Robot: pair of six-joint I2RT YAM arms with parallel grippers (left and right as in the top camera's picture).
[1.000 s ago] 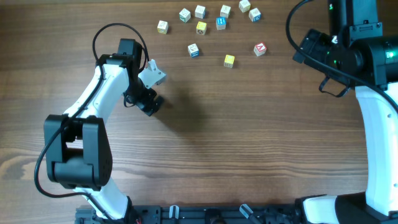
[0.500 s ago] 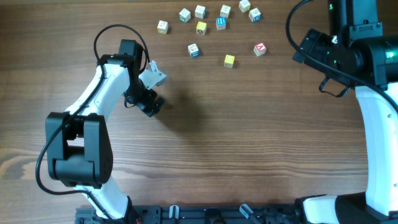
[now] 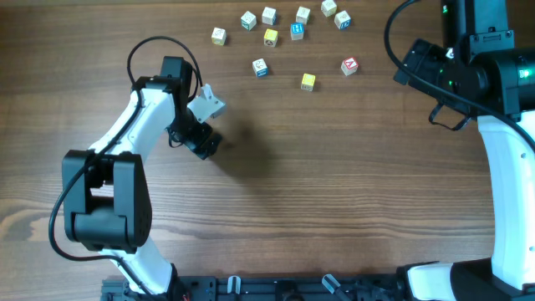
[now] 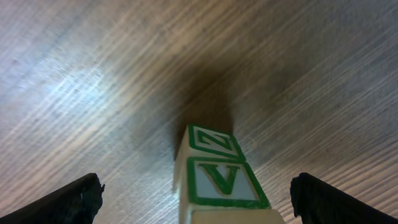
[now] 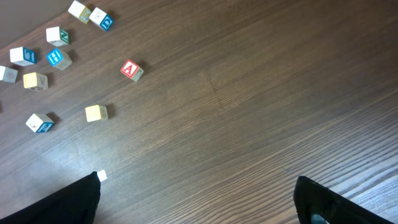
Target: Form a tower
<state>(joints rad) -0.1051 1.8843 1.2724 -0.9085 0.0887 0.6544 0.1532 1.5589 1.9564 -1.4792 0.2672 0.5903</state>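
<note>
Wood-grain table (image 3: pixel 351 201), tower (image 4: pixel 219 179) (green letters), loose cubes (image 3: pixel 270 37)

Overhead light falls even and bright, a soft shadow lying beside the left arm (image 3: pixel 142 125) on the tabletop (image 3: pixel 334 184); left wrist view catches pale glare upper left and a dark, blurred shadow behind the tower (image 4: pixel 217 180); right wrist view reads sharp.

Green "V" on the tower (image 4: pixel 219 180), green "N" or "Z" behind it, red "A" on a loose cube (image 5: pixel 130 70)
</note>
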